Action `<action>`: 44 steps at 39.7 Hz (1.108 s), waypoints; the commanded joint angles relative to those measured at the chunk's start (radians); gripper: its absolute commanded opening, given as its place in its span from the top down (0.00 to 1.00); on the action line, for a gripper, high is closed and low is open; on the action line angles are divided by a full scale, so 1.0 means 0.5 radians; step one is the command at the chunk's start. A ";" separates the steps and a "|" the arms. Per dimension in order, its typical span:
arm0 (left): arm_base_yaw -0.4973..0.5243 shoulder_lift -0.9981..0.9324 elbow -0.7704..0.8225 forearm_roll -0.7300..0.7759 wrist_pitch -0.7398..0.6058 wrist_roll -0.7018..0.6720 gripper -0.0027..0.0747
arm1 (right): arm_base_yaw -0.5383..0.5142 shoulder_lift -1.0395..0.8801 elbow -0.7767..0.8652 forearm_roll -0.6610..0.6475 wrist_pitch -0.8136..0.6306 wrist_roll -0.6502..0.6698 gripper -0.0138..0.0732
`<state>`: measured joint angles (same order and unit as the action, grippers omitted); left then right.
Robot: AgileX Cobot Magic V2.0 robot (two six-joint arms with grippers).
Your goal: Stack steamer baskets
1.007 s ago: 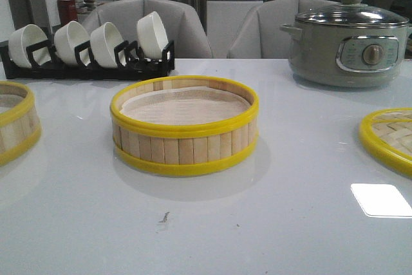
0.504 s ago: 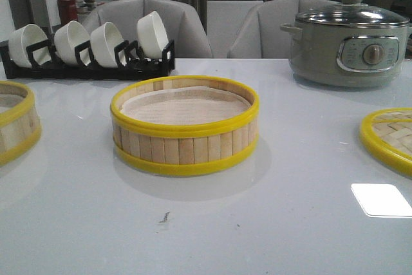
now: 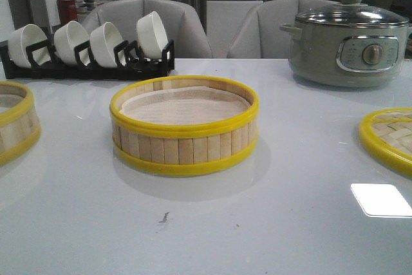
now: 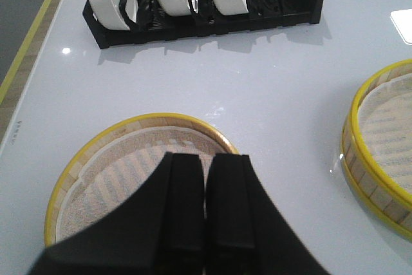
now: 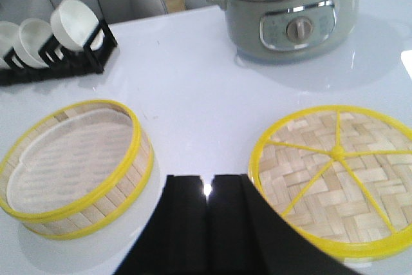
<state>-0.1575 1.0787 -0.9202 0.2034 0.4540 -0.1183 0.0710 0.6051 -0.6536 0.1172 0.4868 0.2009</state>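
Round bamboo-slat steamer basket, yellow-banded: centre of white tabletop. Second identical basket: far left, well apart, beneath left claw, fingers pressed together. Right claw: pressed together, empty, between centre basket and flat woven yellow-rimmed lid.

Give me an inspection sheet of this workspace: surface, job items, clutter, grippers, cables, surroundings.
Surface: white glossy table, a small dark speck near the front.
Job's things: centre steamer basket upright, liner inside; left steamer basket at the table's left edge, apart from it. Not stacked.
Clutter: woven lid flat at the right; electric pot with glass lid behind it; bowl rack holding four white bowls at back left.
Grippers: left gripper shut, above the left basket, holding nothing; right gripper shut, between centre basket and lid, empty.
Cables: nothing seen.
Surroundings: two grey chairs behind the table.
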 commanded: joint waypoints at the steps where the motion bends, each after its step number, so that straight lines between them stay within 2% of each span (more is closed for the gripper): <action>1: -0.014 -0.027 -0.075 0.014 -0.117 -0.012 0.86 | 0.000 0.194 -0.141 -0.018 -0.115 0.002 0.81; 10: -0.014 -0.027 -0.075 0.011 -0.078 -0.012 0.86 | 0.000 0.397 -0.152 -0.018 -0.278 0.002 0.81; 22: -0.014 -0.027 -0.075 -0.049 -0.077 -0.012 0.86 | 0.000 0.422 -0.158 0.006 -0.330 0.002 0.79; 24: -0.014 -0.027 -0.075 -0.073 -0.067 -0.012 0.86 | 0.000 0.422 -0.161 0.004 -0.313 0.001 0.72; 26: -0.014 -0.027 -0.075 -0.085 -0.058 -0.007 0.86 | -0.002 0.422 -0.161 0.002 -0.294 -0.002 0.61; 29: -0.040 -0.027 -0.075 -0.111 -0.044 0.099 0.85 | -0.002 0.422 -0.161 -0.041 -0.277 -0.004 0.39; 30: -0.050 -0.027 -0.075 -0.132 -0.044 0.132 0.84 | -0.002 0.422 -0.161 -0.065 -0.277 -0.004 0.35; 33: -0.099 -0.022 -0.075 -0.189 -0.049 0.184 0.75 | -0.002 0.422 -0.161 -0.116 -0.284 -0.004 0.29; 39: -0.165 0.069 -0.075 -0.188 -0.093 0.188 0.41 | -0.002 0.422 -0.161 -0.116 -0.300 -0.004 0.29; 41: -0.165 0.117 -0.075 -0.188 -0.093 0.188 0.35 | -0.002 0.422 -0.161 -0.116 -0.300 -0.004 0.29; 44: -0.165 0.204 -0.078 -0.188 -0.090 0.188 0.34 | -0.002 0.422 -0.161 -0.116 -0.292 -0.004 0.29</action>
<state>-0.2325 1.1638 -0.9226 0.1143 0.4848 -0.0258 0.0710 0.8188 -0.6922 0.0732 0.4190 0.2028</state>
